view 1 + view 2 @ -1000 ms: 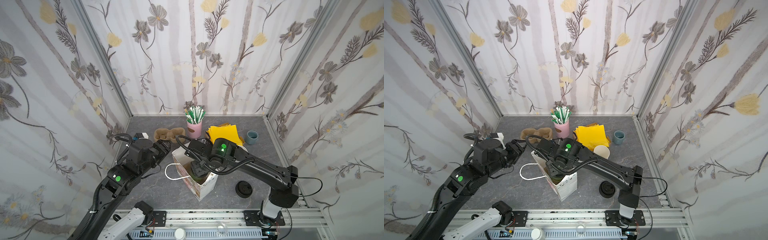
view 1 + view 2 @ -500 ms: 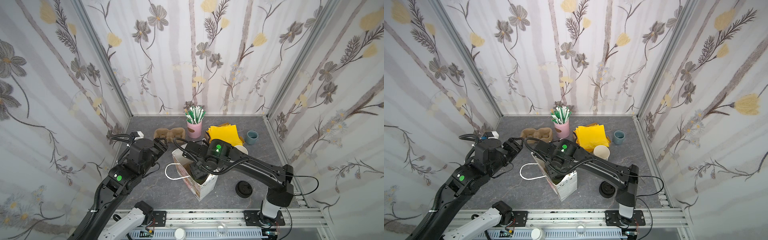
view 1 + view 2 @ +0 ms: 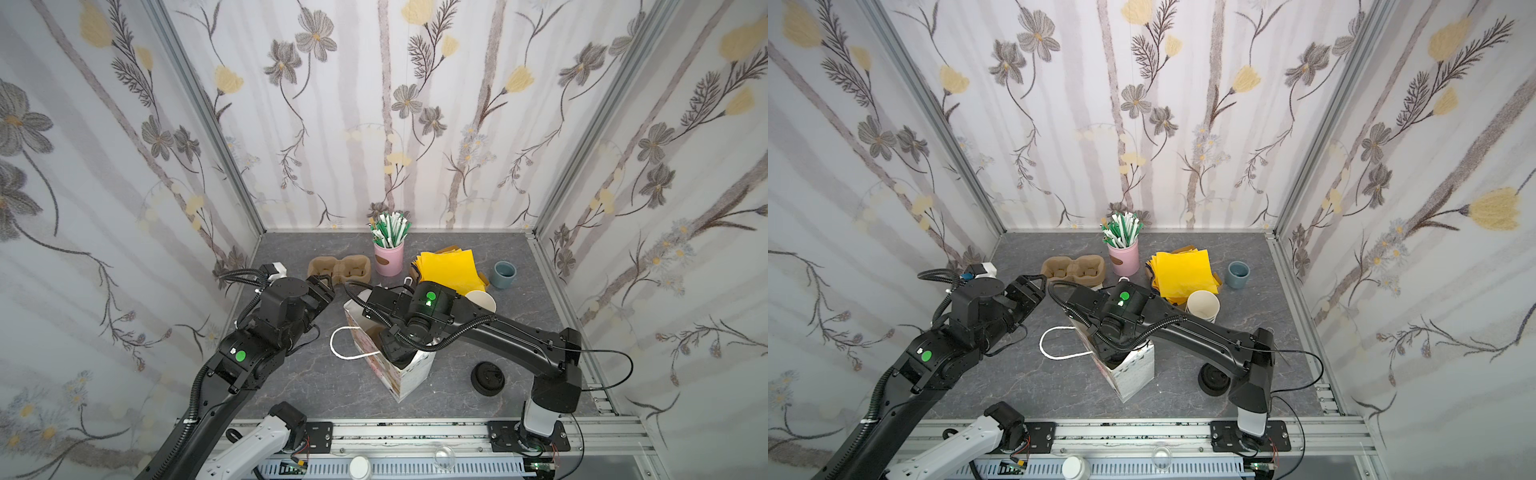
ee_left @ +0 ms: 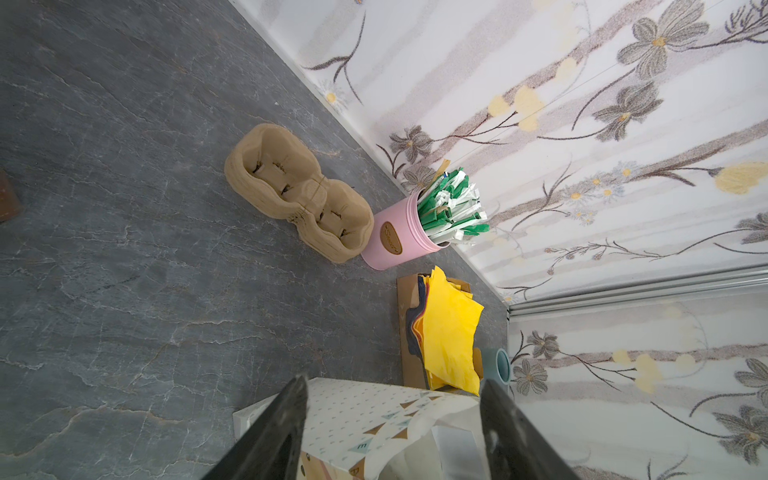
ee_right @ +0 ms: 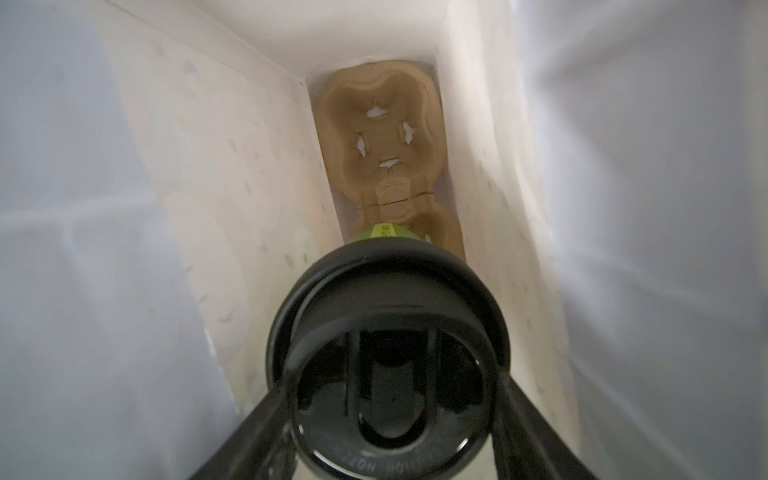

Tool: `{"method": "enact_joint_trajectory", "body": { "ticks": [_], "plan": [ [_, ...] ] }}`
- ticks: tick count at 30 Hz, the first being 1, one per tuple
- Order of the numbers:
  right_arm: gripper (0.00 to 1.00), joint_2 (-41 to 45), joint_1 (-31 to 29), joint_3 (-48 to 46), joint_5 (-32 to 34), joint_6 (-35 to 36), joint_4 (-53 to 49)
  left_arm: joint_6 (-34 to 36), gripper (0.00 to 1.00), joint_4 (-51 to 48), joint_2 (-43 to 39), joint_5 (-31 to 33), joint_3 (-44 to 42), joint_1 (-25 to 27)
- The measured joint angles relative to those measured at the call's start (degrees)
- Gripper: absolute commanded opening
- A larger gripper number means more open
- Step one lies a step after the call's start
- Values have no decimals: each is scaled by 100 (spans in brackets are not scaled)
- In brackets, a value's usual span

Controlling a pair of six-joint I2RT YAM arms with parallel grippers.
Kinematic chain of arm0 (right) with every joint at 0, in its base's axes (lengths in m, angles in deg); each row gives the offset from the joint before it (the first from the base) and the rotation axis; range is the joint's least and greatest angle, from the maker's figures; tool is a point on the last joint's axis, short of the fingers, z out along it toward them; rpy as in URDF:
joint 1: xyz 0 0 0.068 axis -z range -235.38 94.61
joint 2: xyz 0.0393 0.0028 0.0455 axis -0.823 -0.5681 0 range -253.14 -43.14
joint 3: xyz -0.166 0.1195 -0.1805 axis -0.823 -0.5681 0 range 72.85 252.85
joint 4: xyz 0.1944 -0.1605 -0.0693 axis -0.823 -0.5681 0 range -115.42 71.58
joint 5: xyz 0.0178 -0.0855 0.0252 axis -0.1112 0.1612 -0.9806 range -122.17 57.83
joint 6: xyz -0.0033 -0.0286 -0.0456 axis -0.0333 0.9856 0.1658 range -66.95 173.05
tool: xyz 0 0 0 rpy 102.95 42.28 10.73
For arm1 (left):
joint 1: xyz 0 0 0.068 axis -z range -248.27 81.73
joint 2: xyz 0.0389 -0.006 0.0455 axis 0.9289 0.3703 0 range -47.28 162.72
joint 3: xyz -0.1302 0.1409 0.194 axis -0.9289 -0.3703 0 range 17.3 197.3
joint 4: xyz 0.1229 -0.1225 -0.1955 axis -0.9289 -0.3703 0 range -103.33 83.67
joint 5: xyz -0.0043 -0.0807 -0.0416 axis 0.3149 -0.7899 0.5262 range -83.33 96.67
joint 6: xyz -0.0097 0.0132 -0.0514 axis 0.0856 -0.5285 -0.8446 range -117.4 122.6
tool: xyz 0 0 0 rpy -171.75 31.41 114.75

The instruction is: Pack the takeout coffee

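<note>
The takeout coffee (image 5: 384, 235) is a greenish cup under a round black lid (image 5: 388, 332), and it hangs inside the white patterned paper bag (image 3: 409, 374). My right gripper (image 5: 390, 382) reaches down into the bag and is shut on the coffee, one finger on each side of the lid. Below the cup, a brown cup carrier (image 5: 382, 137) lies on the bag's floor. In both top views the arm hides the cup. My left gripper (image 4: 392, 384) (image 3: 326, 289) stands open just left of the bag's rim (image 4: 365, 399), holding nothing.
Another brown cup carrier (image 3: 340, 268) lies at the back next to a pink pot of sachets (image 3: 388, 257). Yellow napkins (image 3: 449, 270), a grey-blue cup (image 3: 504, 275) and a stack of lidless cups (image 3: 482, 300) sit back right. Black lids (image 3: 488, 377) lie right of the bag. The bag's white handle (image 3: 345, 345) hangs left.
My right wrist has dipped a little into the bag, with the cup still in its grip. The left gripper has drawn back slightly from the bag's rim.
</note>
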Motion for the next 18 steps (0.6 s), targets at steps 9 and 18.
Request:
{"method": "enact_joint_trajectory", "body": {
  "ticks": [9, 18],
  "plan": [
    [64, -199, 61, 33, 2, 105, 9, 59, 67, 39, -44, 2, -52, 0],
    [64, -345, 96, 63, 2, 278, 35, 76, 67, 44, -79, 2, -101, 0]
  ]
}}
